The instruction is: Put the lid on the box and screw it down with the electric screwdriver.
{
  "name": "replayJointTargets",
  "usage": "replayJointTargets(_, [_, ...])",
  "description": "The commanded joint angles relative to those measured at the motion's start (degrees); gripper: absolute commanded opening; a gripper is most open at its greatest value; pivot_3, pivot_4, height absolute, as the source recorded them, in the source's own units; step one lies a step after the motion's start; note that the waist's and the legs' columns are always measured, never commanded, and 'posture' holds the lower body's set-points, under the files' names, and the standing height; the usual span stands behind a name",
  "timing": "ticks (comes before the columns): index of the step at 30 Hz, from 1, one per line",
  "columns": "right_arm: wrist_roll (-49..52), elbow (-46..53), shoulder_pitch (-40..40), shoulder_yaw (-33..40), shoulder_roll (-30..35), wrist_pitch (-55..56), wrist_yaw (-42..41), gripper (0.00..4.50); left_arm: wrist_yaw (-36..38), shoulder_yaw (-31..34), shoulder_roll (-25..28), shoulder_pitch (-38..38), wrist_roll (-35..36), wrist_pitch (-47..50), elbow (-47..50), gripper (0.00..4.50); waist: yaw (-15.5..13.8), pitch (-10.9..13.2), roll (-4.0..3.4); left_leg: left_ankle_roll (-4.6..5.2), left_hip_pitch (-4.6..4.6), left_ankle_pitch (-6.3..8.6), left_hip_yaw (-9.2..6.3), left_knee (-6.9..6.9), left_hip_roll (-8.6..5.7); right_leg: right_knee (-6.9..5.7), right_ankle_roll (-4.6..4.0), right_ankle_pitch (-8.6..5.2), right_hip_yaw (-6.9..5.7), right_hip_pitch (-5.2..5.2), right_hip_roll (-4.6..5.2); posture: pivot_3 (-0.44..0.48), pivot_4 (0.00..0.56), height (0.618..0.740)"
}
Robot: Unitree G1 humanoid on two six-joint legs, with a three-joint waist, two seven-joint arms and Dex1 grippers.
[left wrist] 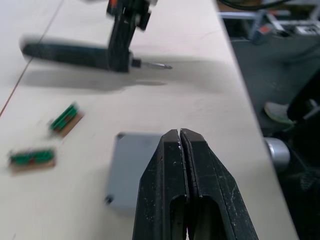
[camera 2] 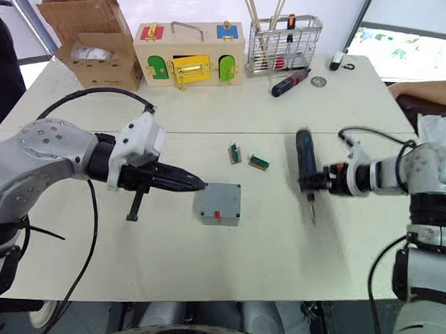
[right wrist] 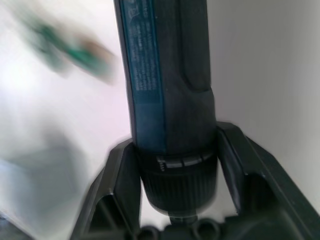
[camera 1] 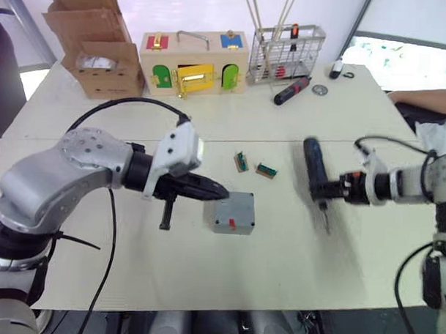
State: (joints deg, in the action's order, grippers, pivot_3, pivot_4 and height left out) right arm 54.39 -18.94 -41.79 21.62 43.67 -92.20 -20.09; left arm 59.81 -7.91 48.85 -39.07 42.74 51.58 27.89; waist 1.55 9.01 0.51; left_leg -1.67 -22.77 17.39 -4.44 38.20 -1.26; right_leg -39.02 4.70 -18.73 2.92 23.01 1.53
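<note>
The grey box (camera 1: 233, 223) stands in the middle of the table, its red mark facing the front edge. The flat grey lid (left wrist: 131, 167) lies on top of it, and a corner screw hole shows. My left gripper (camera 1: 222, 189) is shut and empty, with its tips just over the box's left rear edge. To the right of the box, my right gripper (camera 1: 320, 190) is shut on the dark blue electric screwdriver (camera 1: 314, 169). It holds the tool level above the table, its thin bit toward the front edge. The black fingers (right wrist: 122, 185) clamp the tool's collar.
Two small green pieces (camera 1: 241, 162) (camera 1: 266, 170) lie just behind the box. Along the back stand a cardboard carton (camera 1: 95, 49), a colourful latch box (camera 1: 193, 63) and a wire basket (camera 1: 285, 52). A red-and-black hand screwdriver (camera 1: 291, 90) lies in front of the basket. A person's arm (camera 1: 427, 101) rests at the right edge.
</note>
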Motion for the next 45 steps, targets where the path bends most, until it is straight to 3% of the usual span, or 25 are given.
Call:
replayJointTargets(1, [12.0, 9.3, -0.6, 21.0, -6.4, -0.3, 10.8, 1.91, 2.5, -1.1, -0.8, -0.5, -3.6, -4.7, -4.8, 0.00, -0.7, 0.0, -0.03, -0.24, -0.30, -0.14, -0.01, 0.01, 0.03, -0.15, 0.00, 0.00, -0.03, 0.36, -0.02, 0.000, 0.150, 0.740])
replayJointTargets(4, [25.5, 22.7, 2.4, 28.5, -15.7, 5.5, 22.1, 1.91, 5.6, -2.7, -1.4, 0.0, -7.1, -9.3, -9.8, 0.00, -0.8, 0.0, -0.05, -0.33, -0.70, -0.19, -0.02, 0.01, 0.04, -0.20, 0.00, 0.00, -0.11, 0.74, 0.04, 0.000, 0.150, 0.740])
replayJointTargets(6, [34.2, 32.1, 5.5, 27.1, -20.2, 13.0, 28.5, 1.91, 7.4, -3.2, -1.7, 0.2, -8.8, -11.7, -12.6, 0.00, -0.6, 0.0, -0.06, -0.37, -0.71, -0.21, 0.09, 0.03, 0.02, -0.16, 0.00, 0.00, -0.09, 0.74, 0.10, 0.000, 0.150, 0.740])
replayJointTargets(9, [36.7, 46.5, 9.9, 21.0, -25.2, 21.9, 31.2, 1.91, 9.6, -3.8, -2.7, 0.2, -9.8, -13.2, -14.9, 0.00, -0.4, 0.1, -0.19, -0.56, -0.71, -0.32, 0.22, 0.07, 0.00, -0.14, 0.00, 0.00, -0.01, 0.74, 0.18, 0.000, 0.150, 0.740])
replayJointTargets(11, [31.6, 54.5, 12.7, 14.5, -27.4, 26.4, 30.5, 1.91, 10.5, -4.2, -3.5, 0.3, -10.4, -14.1, -15.8, 0.00, -0.3, 0.1, -0.19, -0.49, -0.63, -0.29, 0.22, 0.11, -0.01, -0.15, 0.00, 0.00, 0.02, 0.73, 0.17, 0.000, 0.150, 0.740])
replayJointTargets(15, [10.0, 65.9, 19.1, 0.8, -28.2, 39.6, 24.0, 1.91, 10.0, -4.4, -6.8, 0.4, -10.2, -13.7, -16.2, 0.00, -0.3, 0.0, -0.23, -0.49, -0.55, -0.29, 0.10, 0.10, 0.04, -0.24, 0.00, 0.00, 0.00, 0.72, 0.02, 0.000, 0.150, 0.740])
replayJointTargets(19, [-4.6, 67.7, 26.1, -9.7, -25.7, 50.1, 15.8, 1.91, 10.9, -7.2, -8.2, 3.6, -13.4, -16.9, -15.4, 0.00, -0.5, 0.0, -0.23, -0.56, -0.57, -0.33, 0.10, 0.10, -0.06, -0.19, 0.00, 0.00, -0.01, 0.70, 0.06, 0.000, 0.150, 0.740])
replayJointTargets(25, [-13.3, 66.9, 31.1, -15.6, -23.7, 58.2, 9.2, 1.91, 10.8, -10.3, -9.5, 7.0, -18.4, -20.9, -16.1, 0.00, -0.4, 0.0, -0.22, -0.86, -0.56, -0.51, 0.07, 0.10, -0.04, -0.19, 0.00, 0.00, -0.01, 0.69, 0.09, 0.000, 0.150, 0.740])
replayJointTargets(32, [-22.3, 65.9, 34.7, -22.7, -23.5, 63.1, 6.9, 1.91, 10.4, -12.4, -13.8, 7.9, -22.4, -25.6, -22.3, 0.00, -0.7, 0.0, -0.22, -0.86, -0.51, -0.51, -0.04, 0.10, -0.05, -0.19, 0.00, 0.00, -0.07, 0.61, 0.08, 0.000, 0.150, 0.740])
replayJointTargets(45, [-29.6, 62.9, 40.7, -25.2, -25.4, 69.6, 5.2, 1.91, 12.2, -14.2, -14.5, 8.1, -26.2, -28.9, -23.8, 0.00, -0.7, 0.0, -0.20, -0.74, -0.08, -0.44, -0.08, 0.08, -0.06, -0.20, -0.01, 0.00, -0.08, 0.18, 0.08, 0.000, 0.150, 0.740])
